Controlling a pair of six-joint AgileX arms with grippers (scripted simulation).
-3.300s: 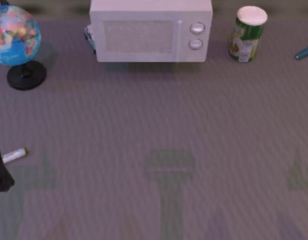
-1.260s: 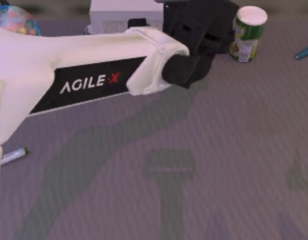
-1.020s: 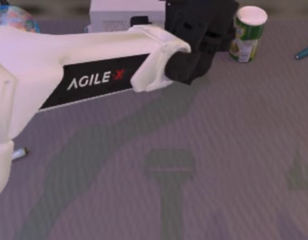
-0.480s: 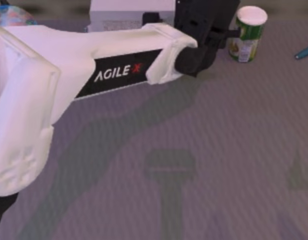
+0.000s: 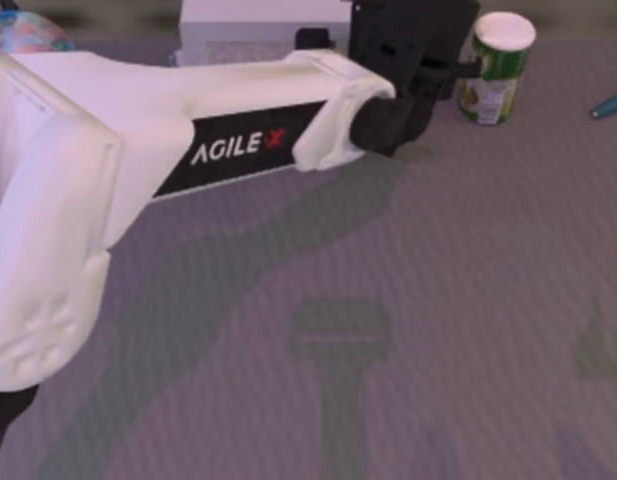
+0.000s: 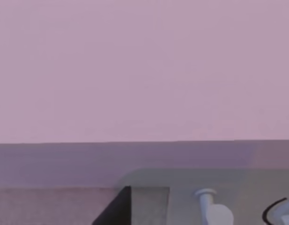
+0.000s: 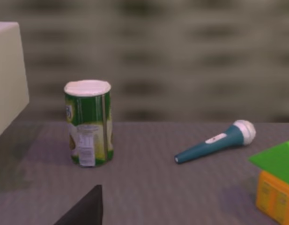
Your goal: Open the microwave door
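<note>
The white microwave (image 5: 258, 14) stands at the back of the table. My left arm reaches across from the lower left, and its black left gripper (image 5: 408, 55) sits against the microwave's front, on the knob side near the green can. Only a speckled strip of the microwave door (image 5: 238, 49) shows above the arm; whether it is ajar cannot be told. The left wrist view is filled from very close by the microwave's pale surface (image 6: 144, 70), with some pale rounded shapes low down. My right gripper is out of the top view.
A green can with a white lid (image 5: 498, 65) stands just right of the left gripper. A globe (image 5: 28, 30) peeks out at the back left. A teal microphone (image 7: 214, 142) and an orange toy house with a green roof (image 7: 275, 187) lie to the right.
The left arm swung in from the left and now covers the microwave's front. Over the last second its wrist shifted slightly right; in the last half second it has barely moved.
</note>
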